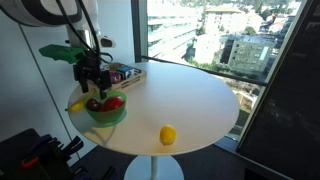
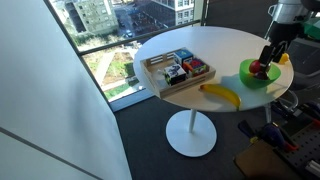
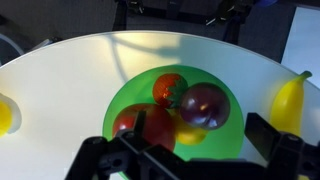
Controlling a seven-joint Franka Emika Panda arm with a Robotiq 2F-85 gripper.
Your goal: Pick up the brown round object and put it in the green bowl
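The round white surface (image 3: pixel 70 60) carries the bright green round plastic bowl (image 3: pixel 128 92) directly beneath the gripper (image 3: pixel 200 148), whose jaws stand spread and empty. Inside the bowl, just ahead of the gap between the jaws, lies the small glossy maroon-brown ball (image 3: pixel 205 103), smooth and plum-like, touching a round red fruit (image 3: pixel 168 88).

Desk (image 1: pixel 205 95): bowl (image 3: pixel 122 95) near the edge, holding ball (image 3: pixel 205 105) beside three other fruits. Tool (image 1: pixel 97 88) directly above bowl. Banana (image 2: pixel 220 94) just beside bowl; tray (image 2: pixel 190 82) beyond. Lone fruit (image 1: pixel 168 134) well apart.
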